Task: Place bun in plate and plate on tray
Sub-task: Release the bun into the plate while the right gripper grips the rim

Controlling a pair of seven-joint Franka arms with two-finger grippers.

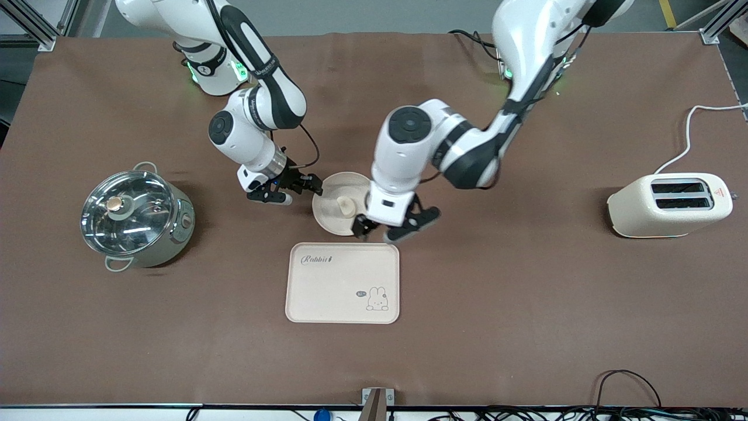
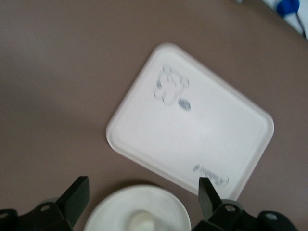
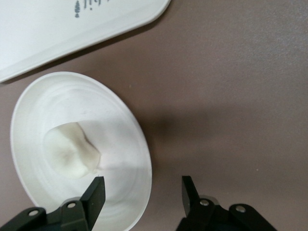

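A lidded steel pot stands on the brown surface, at the right arm's end. Its glass lid sits in place with a round knob at the middle, and a loop handle sticks out at each of two opposite sides. A dial shows on the pot's wall.

Well apart from the pot, at the left arm's end of the surface, stands a cream toaster with two dark slots on top. A white cord runs from the toaster toward the surface's edge at that end.

Dark cables lie along the surface's edge nearest the front camera, nearer to it than the toaster.
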